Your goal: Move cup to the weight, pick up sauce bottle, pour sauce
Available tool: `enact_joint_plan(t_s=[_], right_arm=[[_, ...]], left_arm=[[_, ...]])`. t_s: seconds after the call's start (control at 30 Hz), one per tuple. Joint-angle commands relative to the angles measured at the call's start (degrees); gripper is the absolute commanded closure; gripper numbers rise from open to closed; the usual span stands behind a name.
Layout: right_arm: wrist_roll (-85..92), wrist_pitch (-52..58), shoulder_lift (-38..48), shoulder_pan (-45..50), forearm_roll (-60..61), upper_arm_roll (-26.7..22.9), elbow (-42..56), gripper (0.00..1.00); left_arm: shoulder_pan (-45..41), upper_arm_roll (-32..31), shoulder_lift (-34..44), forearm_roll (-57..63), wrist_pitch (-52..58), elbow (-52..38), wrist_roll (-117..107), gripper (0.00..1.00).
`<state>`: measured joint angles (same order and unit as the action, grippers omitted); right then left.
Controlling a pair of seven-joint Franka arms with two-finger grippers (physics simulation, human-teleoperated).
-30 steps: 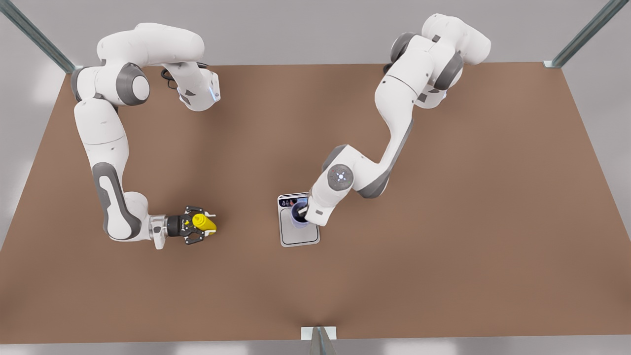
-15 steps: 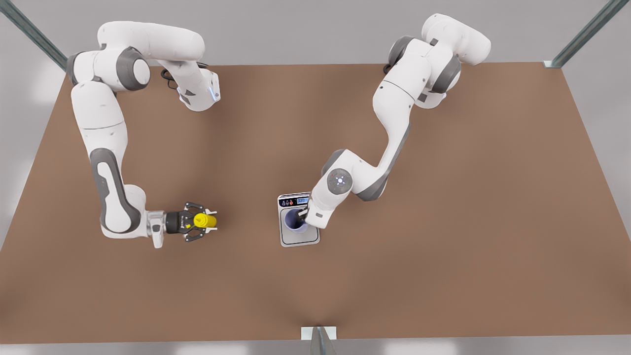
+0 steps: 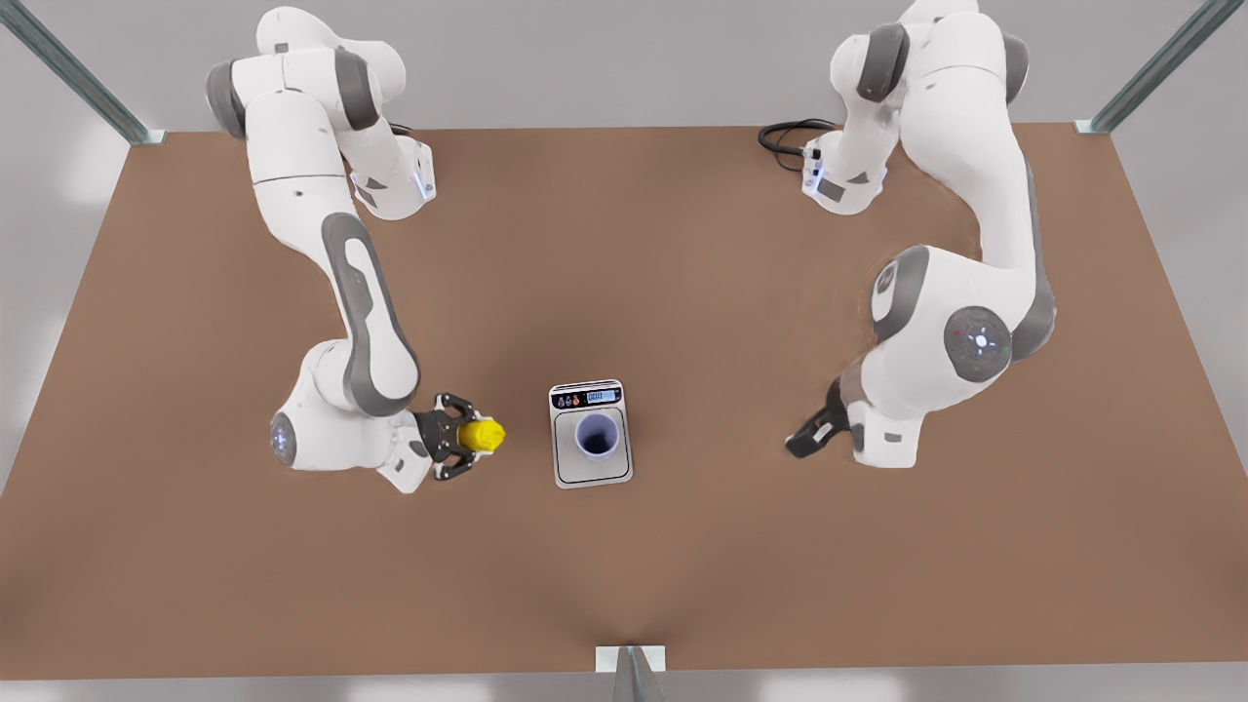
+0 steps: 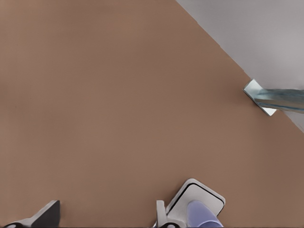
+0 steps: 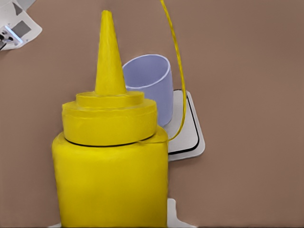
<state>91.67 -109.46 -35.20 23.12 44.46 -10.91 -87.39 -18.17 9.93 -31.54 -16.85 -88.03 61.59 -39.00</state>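
The cup (image 3: 596, 435) stands upright on the weight (image 3: 591, 470), mouth open, no gripper touching it. Just beside the weight, on the side away from the left gripper (image 3: 807, 436), the right gripper (image 3: 466, 450) has its jaws clamped on the sauce bottle (image 3: 482, 436), whose nozzle points toward the cup in the right wrist view. The left gripper waits well apart from the weight, over the bench (image 3: 682, 546); its jaws are apart. The bottle looks like soft plastic that would give under pressure, so a mid-body hold seems wise; the cup looks light and liable to tip if nudged.
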Motion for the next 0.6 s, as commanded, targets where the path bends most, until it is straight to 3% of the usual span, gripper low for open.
enact_joint_plan(t_s=[0.0,0.03,0.13,0.17,0.2,0.23,0.57], right_arm=[[-0.95,-0.14,0.04,0.34,-0.85,0.01,0.2,0.53],[-7.37,-0.14,-0.04,2.36,-6.65,0.19,3.01,0.53],[-15.81,-0.22,-0.04,5.0,-13.34,0.36,6.18,0.53],[-18.1,-0.22,-0.04,5.97,-15.27,0.54,7.15,0.53],[-20.03,-0.22,-0.04,6.76,-17.12,0.63,7.85,0.53],[-20.12,-0.22,-0.04,7.02,-17.48,0.71,7.94,0.53],[-24.87,-0.58,-0.4,9.92,-20.29,0.8,9.61,0.53]], left_arm=[[1.36,0.17,-0.01,-1.25,1.78,-0.84,4.04,0.0],[7.79,3.67,-0.01,-1.08,6.9,-2.26,24.1,0.0],[5.6,6.06,3.23,11.4,12.88,-2.26,32.58,0.0],[6.92,5.8,10.43,12.64,12.36,2.21,32.84,0.0],[13.42,-1.75,17.99,12.72,6.92,12.66,32.84,0.0],[13.42,-2.11,20.64,13.34,2.78,18.04,32.76,0.0],[12.46,-2.46,17.39,13.6,0.84,18.74,32.76,0.0]])
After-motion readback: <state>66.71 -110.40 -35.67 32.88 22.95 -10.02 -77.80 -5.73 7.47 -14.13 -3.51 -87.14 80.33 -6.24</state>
